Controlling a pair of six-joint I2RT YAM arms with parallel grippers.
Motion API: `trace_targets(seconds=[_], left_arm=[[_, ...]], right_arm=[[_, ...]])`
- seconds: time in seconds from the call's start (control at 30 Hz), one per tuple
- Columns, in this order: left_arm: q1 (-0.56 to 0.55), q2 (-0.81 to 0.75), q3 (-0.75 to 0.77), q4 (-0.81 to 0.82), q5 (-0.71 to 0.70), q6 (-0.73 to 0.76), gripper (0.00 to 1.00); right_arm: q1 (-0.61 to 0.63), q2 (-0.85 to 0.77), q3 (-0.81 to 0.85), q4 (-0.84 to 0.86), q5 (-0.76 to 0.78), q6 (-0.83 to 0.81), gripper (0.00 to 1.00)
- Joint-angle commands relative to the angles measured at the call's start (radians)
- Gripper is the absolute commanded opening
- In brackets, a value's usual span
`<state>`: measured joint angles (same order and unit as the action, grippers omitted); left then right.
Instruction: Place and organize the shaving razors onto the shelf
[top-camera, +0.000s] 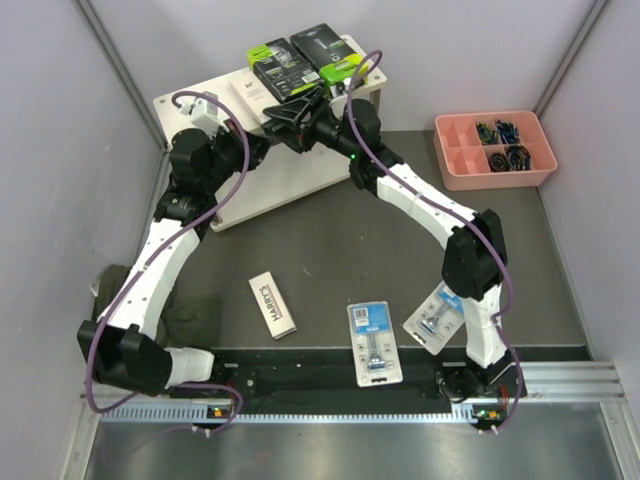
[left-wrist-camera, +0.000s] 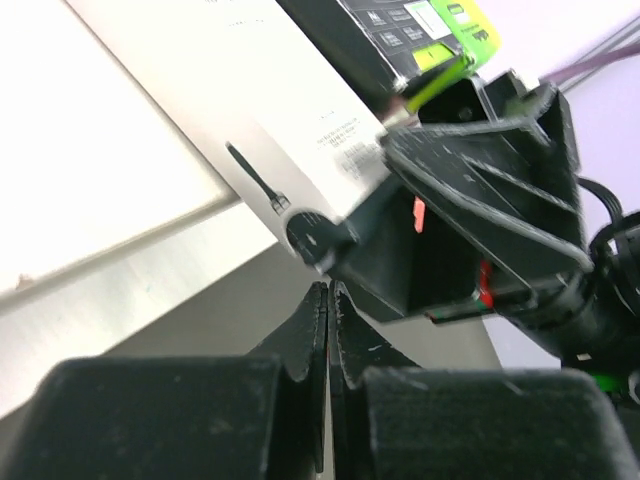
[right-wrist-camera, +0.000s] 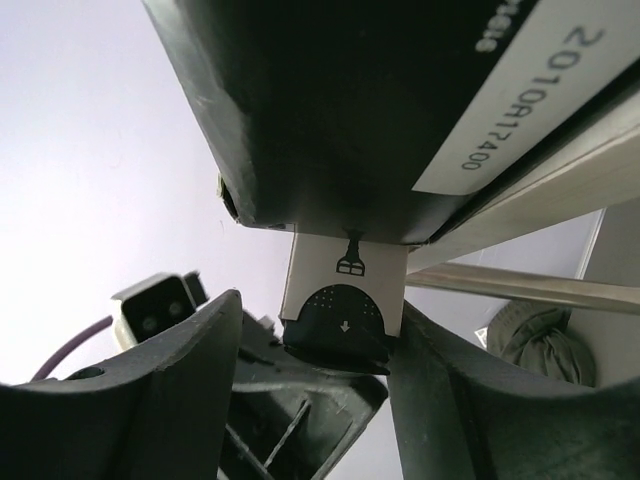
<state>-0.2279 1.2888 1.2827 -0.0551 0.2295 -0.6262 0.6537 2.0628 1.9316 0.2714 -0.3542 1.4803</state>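
Two fingers of the right gripper (right-wrist-camera: 320, 308) stand apart around the end of a white Harry's box (right-wrist-camera: 345, 290). One finger touches it and the other shows a small gap, so I judge the box is not clamped. It lies on the top board of the shelf (top-camera: 285, 185). Just beyond the jaws is a black pack (right-wrist-camera: 330, 100), very close over the box; whether it rests on it I cannot tell. The left gripper (left-wrist-camera: 328, 305), jaws pressed together and empty, sits directly facing the right one. If the right jaws pull back crooked, the touching finger can drag the box off the board or push the black pack. The grippers are also near enough to collide.
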Motion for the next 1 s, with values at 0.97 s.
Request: trace_targets(seconds=[0.97], left_arm=[[0.091, 0.092, 0.113, 0.086, 0.108, -0.089, 0.00]], right_arm=[[-0.028, -0.039, -0.065, 0.135, -0.035, 0.035, 0.57]])
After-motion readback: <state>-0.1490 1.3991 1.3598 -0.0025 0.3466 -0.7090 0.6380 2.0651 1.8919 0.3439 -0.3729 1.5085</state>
